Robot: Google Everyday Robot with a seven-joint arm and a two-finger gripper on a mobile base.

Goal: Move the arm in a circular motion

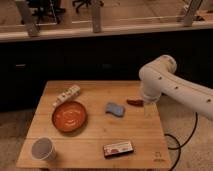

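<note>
The white arm (pixel 170 82) comes in from the right edge as thick rounded tube segments with small dark dots. Its bulbous joint (pixel 156 74) hangs over the table's right side. From there a short segment points down to the pale tip, the gripper (pixel 148 111), which hovers well above the wooden table (pixel 95 135) near its right edge. The gripper holds nothing that I can see. It is just right of a small red pepper-like object (pixel 134 102).
On the table lie a blue sponge (pixel 115 109), a red bowl (pixel 70 116), a white packet (pixel 66 95) at the back left, a white cup (pixel 43 148) at the front left and a red-and-white snack box (pixel 119 148). A dark cable (pixel 172 145) hangs at the right.
</note>
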